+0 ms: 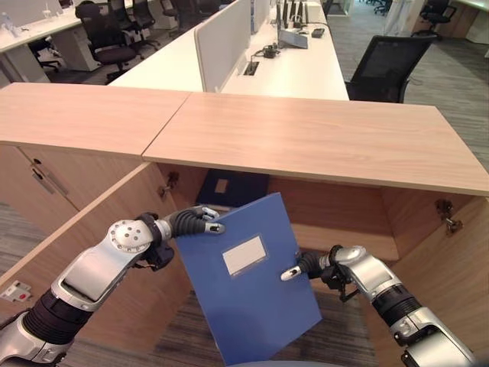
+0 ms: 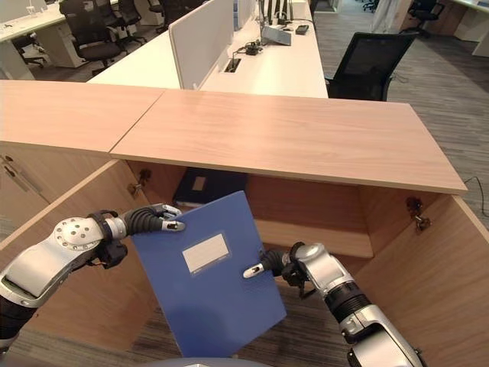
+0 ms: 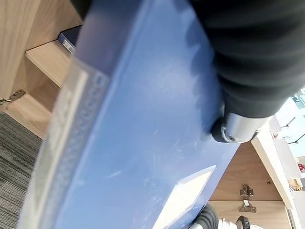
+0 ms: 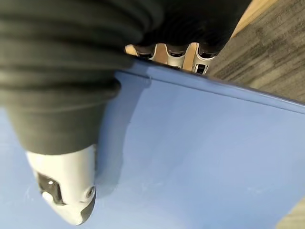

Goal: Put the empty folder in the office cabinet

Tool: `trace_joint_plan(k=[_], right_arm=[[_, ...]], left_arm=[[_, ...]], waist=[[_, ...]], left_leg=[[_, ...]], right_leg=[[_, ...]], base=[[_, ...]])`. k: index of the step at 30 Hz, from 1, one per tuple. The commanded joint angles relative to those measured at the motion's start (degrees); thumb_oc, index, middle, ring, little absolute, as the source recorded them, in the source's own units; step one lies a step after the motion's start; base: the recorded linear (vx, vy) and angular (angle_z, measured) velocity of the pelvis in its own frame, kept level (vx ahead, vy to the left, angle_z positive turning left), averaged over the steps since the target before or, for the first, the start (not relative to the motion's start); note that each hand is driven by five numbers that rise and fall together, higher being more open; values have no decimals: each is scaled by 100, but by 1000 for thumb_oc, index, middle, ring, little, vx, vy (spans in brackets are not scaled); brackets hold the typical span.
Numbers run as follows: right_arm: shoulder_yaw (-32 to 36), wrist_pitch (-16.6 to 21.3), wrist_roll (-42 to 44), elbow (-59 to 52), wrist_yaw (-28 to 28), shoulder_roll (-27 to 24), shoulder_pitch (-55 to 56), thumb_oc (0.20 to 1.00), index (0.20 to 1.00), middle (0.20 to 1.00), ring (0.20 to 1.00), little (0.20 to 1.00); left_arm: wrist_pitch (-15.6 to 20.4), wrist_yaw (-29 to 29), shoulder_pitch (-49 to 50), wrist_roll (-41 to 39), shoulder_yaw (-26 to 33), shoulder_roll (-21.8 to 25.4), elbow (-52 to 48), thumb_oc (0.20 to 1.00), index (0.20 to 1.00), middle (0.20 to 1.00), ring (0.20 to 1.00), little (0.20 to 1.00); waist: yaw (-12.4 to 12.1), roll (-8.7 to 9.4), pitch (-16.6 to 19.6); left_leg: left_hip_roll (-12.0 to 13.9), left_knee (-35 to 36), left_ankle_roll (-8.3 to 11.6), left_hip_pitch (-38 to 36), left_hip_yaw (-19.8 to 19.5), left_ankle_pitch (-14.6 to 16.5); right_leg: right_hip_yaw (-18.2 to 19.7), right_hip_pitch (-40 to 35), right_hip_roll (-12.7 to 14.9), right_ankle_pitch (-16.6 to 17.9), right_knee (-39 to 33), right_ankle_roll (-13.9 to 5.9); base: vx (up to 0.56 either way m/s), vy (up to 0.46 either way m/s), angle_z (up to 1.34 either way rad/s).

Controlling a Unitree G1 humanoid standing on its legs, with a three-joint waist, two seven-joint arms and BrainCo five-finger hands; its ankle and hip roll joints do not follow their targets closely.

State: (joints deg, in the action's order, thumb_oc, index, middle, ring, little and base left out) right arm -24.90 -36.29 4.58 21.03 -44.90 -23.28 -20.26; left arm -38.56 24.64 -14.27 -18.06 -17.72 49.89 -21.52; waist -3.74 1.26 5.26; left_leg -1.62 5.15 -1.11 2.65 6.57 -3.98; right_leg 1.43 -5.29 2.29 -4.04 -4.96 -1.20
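A blue folder [image 1: 252, 283] with a white label is held up, tilted, in front of the open office cabinet [image 1: 336, 210]. My left hand [image 1: 192, 222] pinches its upper left edge, thumb on the front face. My right hand [image 1: 309, 265] is open at its right edge, thumb [image 4: 62, 188] on the face and fingers [image 4: 176, 52] behind. In the left wrist view the folder [image 3: 143, 143] lies close under the hand's cover. A dark blue folder [image 1: 229, 187] lies flat on the cabinet's shelf [image 1: 344, 241], just behind the held one.
The cabinet's two doors [image 1: 92, 252] stand open at left and right, with hinges [image 1: 447, 218] on the inner walls. A long wooden top [image 1: 306, 138] runs above the opening. Desks and black office chairs [image 1: 390, 65] stand beyond. Grey carpet [image 1: 191, 336] lies below.
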Motion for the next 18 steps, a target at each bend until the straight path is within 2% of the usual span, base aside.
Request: trace_joint_plan(k=[1, 2, 3, 5, 6, 10, 11, 13, 15, 17, 18], right_arm=[[-291, 447, 636, -176, -316, 1140, -169, 1000, 1000, 1000, 1000, 1000], [-288, 464, 761, -47, -303, 1355, -150, 388, 388, 388, 388, 388], [-284, 489, 825, 33, -273, 1494, -136, 200, 200, 200, 200, 200], [-116, 497, 1098, 271, -334, 1965, 73, 200, 200, 200, 200, 200], [-105, 517, 1096, 313, -335, 1988, 71, 200, 200, 200, 200, 200], [512, 646, 1667, 544, -234, 2671, 559, 200, 200, 200, 200, 200], [522, 658, 1683, 573, -218, 2690, 565, 200, 200, 200, 200, 200], [837, 540, 1989, 757, -429, 3109, 903, 200, 200, 200, 200, 200], [987, 480, 2047, 851, -601, 3275, 1042, 200, 200, 200, 200, 200], [1657, 356, 2408, 1226, -893, 3828, 1252, 200, 200, 200, 200, 200], [1899, 372, 2506, 1365, -931, 3920, 1223, 200, 200, 200, 200, 200]], left_arm=[[618, -395, -1012, -303, 168, -914, 327, 200, 200, 200, 200, 200], [665, -445, -1043, -367, 158, -1033, 393, 200, 200, 200, 200, 200], [716, -496, -1063, -402, 175, -1112, 439, 200, 200, 200, 200, 200], [798, -584, -1061, -479, 251, -1398, 494, 200, 200, 200, 200, 200], [805, -581, -1056, -472, 239, -1401, 507, 200, 200, 200, 200, 200], [809, -515, -829, -445, 379, -1708, 597, 200, 200, 200, 200, 200], [807, -500, -814, -429, 367, -1712, 603, 200, 200, 200, 200, 200], [635, -346, -500, -502, 505, -2079, 897, 200, 200, 200, 200, 200], [544, -212, -331, -525, 592, -2301, 1121, 200, 200, 200, 200, 200], [211, 133, 302, -883, 1069, -3291, 2170, 501, 501, 501, 501, 501], [139, 269, 408, -941, 1215, -3594, 2554, 705, 705, 705, 705, 705]], waist=[[-92, -35, 303], [-102, -34, 309], [-110, -31, 310], [-125, -55, 289], [-127, -48, 300], [-114, -78, 263], [-120, -70, 281], [-102, -64, 243], [-90, -67, 273], [-1, -70, 278], [23, -78, 299]], left_leg=[[119, -15, 86, -535, -219, 878], [117, -15, 80, -539, -221, 878], [116, -15, 79, -540, -222, 878], [111, -15, 79, -539, -226, 873], [112, -15, 79, -543, -227, 874], [104, -15, 77, -533, -226, 863], [105, -15, 77, -537, -227, 863], [105, -15, 77, -528, -229, 863], [105, -15, 78, -533, -232, 869], [104, -15, 81, -537, -236, 881], [103, -15, 83, -536, -234, 884]], right_leg=[[-124, 494, -159, 384, -4, 243], [-118, 486, -163, 377, -4, 241], [-119, 482, -163, 375, -4, 241], [-123, 478, -166, 367, -4, 237], [-125, 474, -166, 367, -4, 237], [-129, 477, -171, 364, -4, 237], [-131, 473, -172, 366, -4, 237], [-117, 488, -183, 364, -4, 238], [-113, 487, -186, 354, -4, 240], [-90, 489, -201, 326, -4, 241], [-104, 493, -202, 318, -4, 242]], base=[[0, 0, 0], [0, 0, 0], [0, 0, 0], [0, 0, 0], [0, 0, 0], [0, 0, 0], [0, 0, 0], [0, 0, 0], [-7, 0, -4], [-20, -6, -6], [-14, -8, -4]])
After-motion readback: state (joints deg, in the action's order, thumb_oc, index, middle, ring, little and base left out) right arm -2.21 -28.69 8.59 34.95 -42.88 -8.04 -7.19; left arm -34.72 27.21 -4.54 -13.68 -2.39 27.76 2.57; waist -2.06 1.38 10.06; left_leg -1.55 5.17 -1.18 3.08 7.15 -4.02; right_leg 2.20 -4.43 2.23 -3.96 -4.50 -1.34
